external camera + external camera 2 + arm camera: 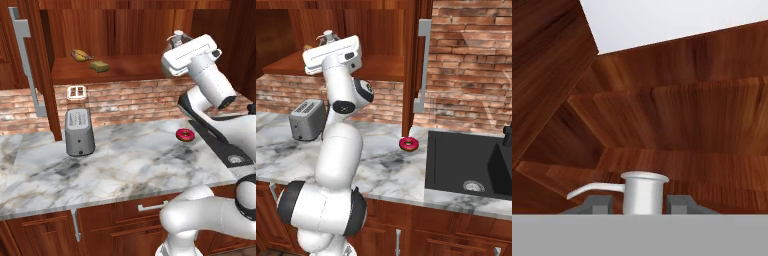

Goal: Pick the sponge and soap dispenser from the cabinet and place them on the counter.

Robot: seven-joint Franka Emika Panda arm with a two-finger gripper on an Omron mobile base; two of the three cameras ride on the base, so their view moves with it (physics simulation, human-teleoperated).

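Observation:
The soap dispenser's pale pump head [643, 192] stands between my two finger tips in the hand view, and my gripper [641, 206] is shut on it. From the base views only its pump top [178, 37] [328, 36] pokes up above the white hand, which hides the tan bottle. The hand is at the right end of the open cabinet [125, 30], just above the shelf. The sponge [101, 66], yellow with an olive-green face, lies on the shelf's left part, well left of the hand. The marble counter [130, 165] spreads below.
A banana [81, 55] lies left of the sponge. A toaster [79, 131] and a red doughnut [185, 134] sit on the counter. A dark sink [466, 165] is at the right. The open cabinet doors [30, 60] [418, 65] hang out over the counter.

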